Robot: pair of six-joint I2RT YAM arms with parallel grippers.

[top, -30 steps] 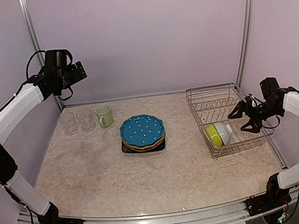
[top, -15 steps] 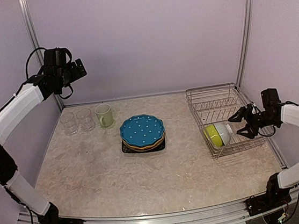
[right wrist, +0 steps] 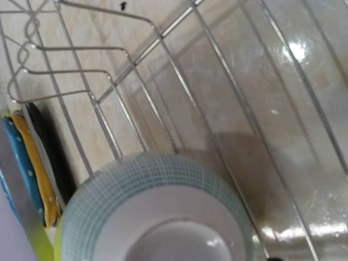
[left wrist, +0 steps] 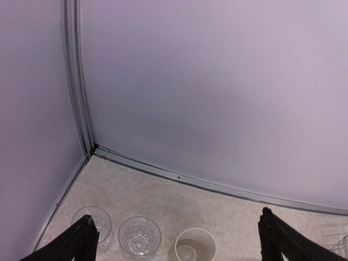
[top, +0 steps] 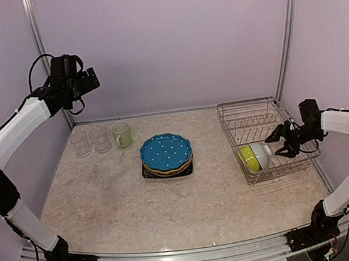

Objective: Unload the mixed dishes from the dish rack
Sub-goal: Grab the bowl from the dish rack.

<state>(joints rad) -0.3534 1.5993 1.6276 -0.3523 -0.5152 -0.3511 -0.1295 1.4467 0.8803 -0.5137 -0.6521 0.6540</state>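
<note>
Two nested bowls (top: 254, 157) lie in rack (top: 247, 102), right of frame. Right pincer (top: 276, 143) open beside them; left pincer (top: 92, 82) open, upper left. Risk: closing pincer snags wires, drags rack.

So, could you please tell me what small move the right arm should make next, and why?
Probably ease the right tool a little closer to the white bowl and close on its foot: its jaws stand open just beside it, and it lies nested with the lime bowl in the dish rack.
</note>
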